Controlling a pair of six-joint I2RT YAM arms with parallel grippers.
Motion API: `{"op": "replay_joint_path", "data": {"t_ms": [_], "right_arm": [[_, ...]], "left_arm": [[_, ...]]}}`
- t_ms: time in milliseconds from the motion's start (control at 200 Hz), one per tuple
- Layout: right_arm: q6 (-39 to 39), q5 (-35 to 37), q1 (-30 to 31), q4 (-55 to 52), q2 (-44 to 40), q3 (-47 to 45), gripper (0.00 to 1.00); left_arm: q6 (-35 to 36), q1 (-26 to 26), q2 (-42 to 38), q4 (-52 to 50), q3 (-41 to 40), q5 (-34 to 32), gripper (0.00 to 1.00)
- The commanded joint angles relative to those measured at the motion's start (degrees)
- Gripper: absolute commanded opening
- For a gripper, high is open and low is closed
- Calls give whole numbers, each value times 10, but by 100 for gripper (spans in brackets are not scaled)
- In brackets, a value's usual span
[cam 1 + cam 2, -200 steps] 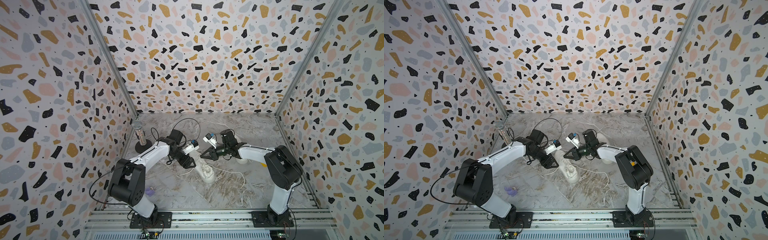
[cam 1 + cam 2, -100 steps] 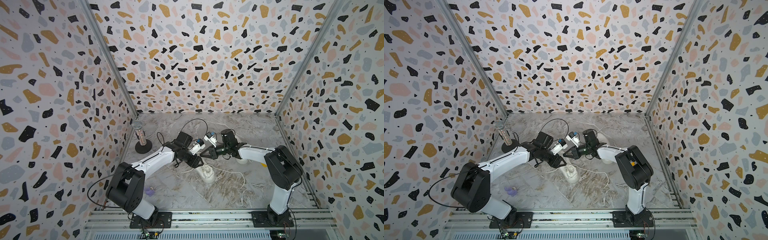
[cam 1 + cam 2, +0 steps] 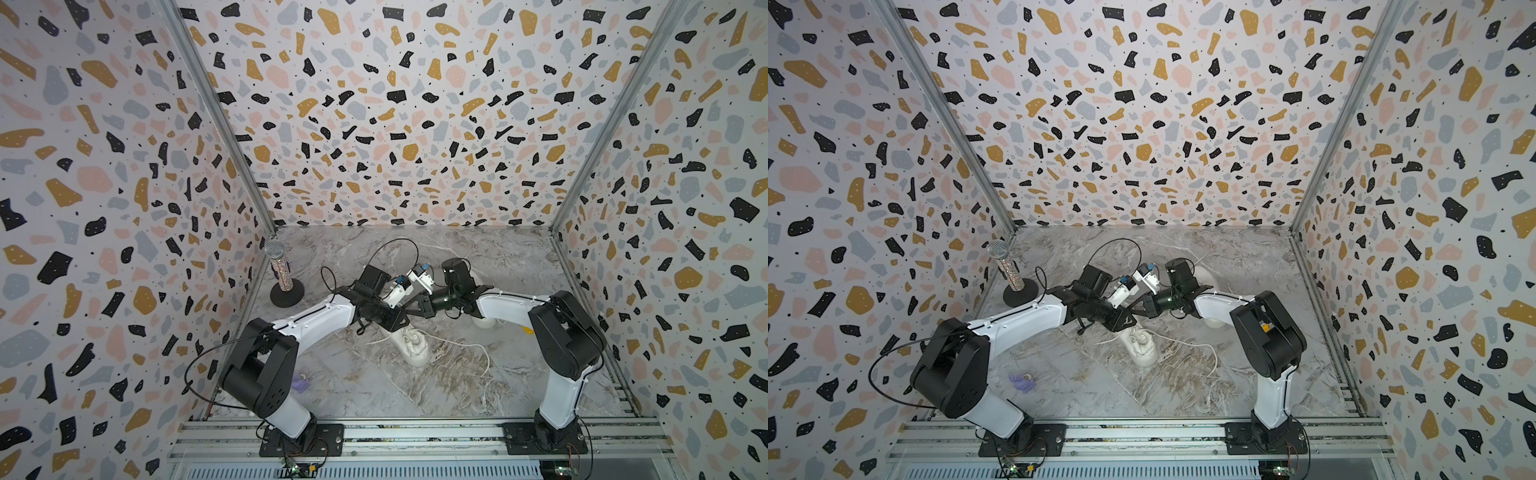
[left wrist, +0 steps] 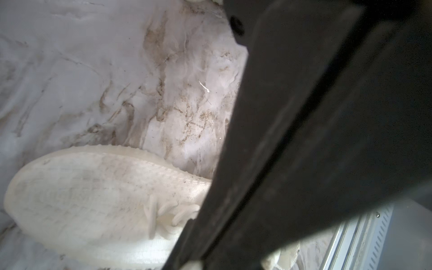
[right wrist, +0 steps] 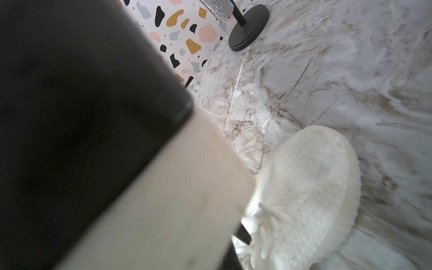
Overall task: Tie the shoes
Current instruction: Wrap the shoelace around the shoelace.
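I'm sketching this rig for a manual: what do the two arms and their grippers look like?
The left arm and right arm match: white link shells between black joints, on black base plates bolted to a metal rail. Thin black cables loop off the left arm's shoulder and wrist. The left gripper and right gripper are black, each with a small white, blue-tipped box behind it.

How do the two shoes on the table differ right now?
The middle shoe lies in plain view, heel towards the rail; the other shoe is mostly hidden under the right arm. The left gripper and right gripper meet over the middle shoe's laced end, not the other shoe. The middle shoe's lacing shows, a loose lace trailing off it; the other shoe's lacing is hidden. Both are off-white.
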Motion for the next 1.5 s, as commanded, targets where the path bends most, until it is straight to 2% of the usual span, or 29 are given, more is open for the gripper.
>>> {"op": "replay_joint_path", "data": {"t_ms": [0,125,245,395,561,661,806,926,1191,1387,1497], "right_arm": [[-8,-10,-3,0,-12,-2,4],[-15,-9,-4,-9,-13,-1,7],[-56,0,-11,-61,-25,-2,16],[-135,14,-29,-158,-50,-8,31],[-225,26,-46,-281,-87,-31,39],[-259,37,-45,-333,-108,-50,38],[-290,30,-40,-388,-99,-73,27],[-281,21,-13,-369,-88,-87,23],[-204,-3,40,-272,-57,-70,22],[-262,25,15,-323,-97,-71,22],[-252,69,-8,-304,-123,-88,26]], "left_arm": [[-9,-2,-2,26,-9,8,18],[-4,-2,-1,26,-12,11,9],[3,6,-2,26,-14,23,0],[24,18,3,25,-15,43,0],[46,35,3,26,-12,74,0],[64,46,3,23,-8,92,0],[82,58,5,19,0,100,0],[91,67,9,16,8,104,0],[123,83,33,1,27,138,0],[127,84,49,-2,33,147,0],[127,85,52,-2,37,148,0]]}}
